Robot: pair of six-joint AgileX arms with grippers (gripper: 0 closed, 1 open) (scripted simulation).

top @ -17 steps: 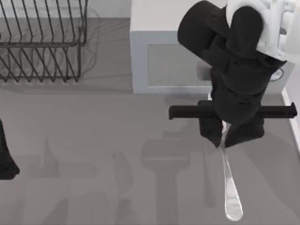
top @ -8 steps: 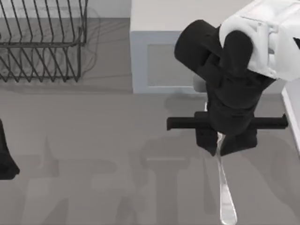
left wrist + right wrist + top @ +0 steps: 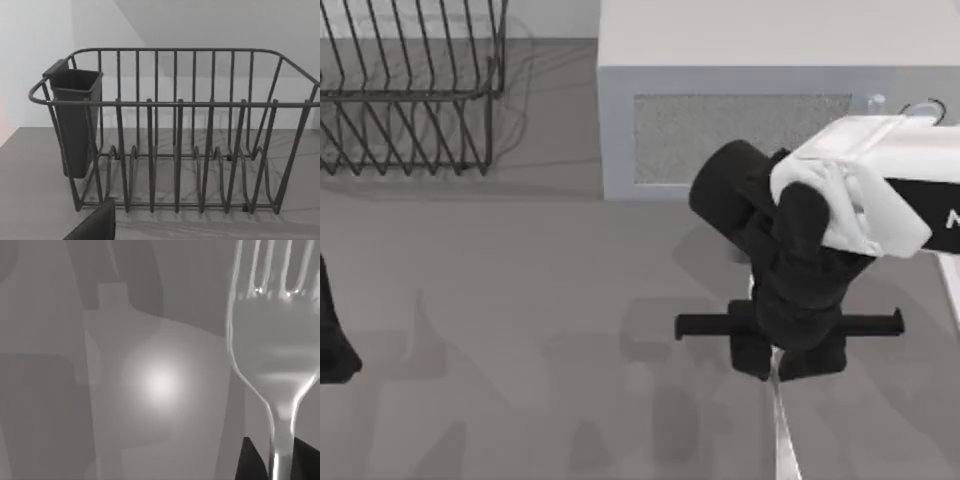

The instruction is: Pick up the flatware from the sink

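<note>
Top view: at five o'clock, the right pincer (image 3: 775, 362) grips the fork (image 3: 783, 440) above the grey tabletop (image 3: 520, 330); the left arm sits parked at nine o'clock.

Left wrist view: a wire rack (image 3: 175, 130).

Right wrist view: fork tines (image 3: 272, 270) close up, handle clamped.

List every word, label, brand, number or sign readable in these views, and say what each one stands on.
A white mark, cut off by the top view's right edge and unreadable, stands on the black panel of the right arm's white casing.
No text shows on the microwave, the dish rack, its dark cutlery cup or the fork in the right gripper.
</note>
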